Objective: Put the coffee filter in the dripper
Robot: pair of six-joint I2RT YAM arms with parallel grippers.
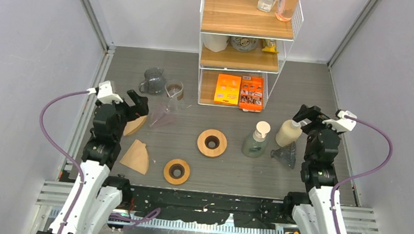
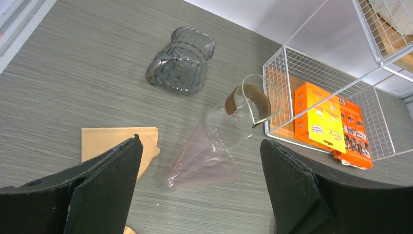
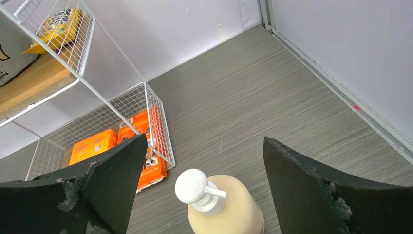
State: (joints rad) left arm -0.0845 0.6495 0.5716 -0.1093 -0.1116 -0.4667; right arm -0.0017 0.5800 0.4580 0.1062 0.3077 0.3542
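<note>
A flat tan paper coffee filter (image 2: 117, 144) is lying on the grey table (image 2: 73, 73) at the left, beneath the left gripper (image 2: 200, 142), whose fingers are standing wide apart. Just right of the filter, a clear plastic cone dripper (image 2: 202, 158) is lying on its side, with its axis running near-to-far and its tip pointing far. The right gripper (image 3: 204, 140) is also gaping.

Two arms (image 1: 103, 135) with white lower links and black upper joints, looping purple cables (image 1: 44, 127), matte black wedge-shaped fingers (image 2: 104, 190).

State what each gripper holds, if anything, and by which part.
Nothing is held: the left gripper and the right gripper are both open and empty.
</note>
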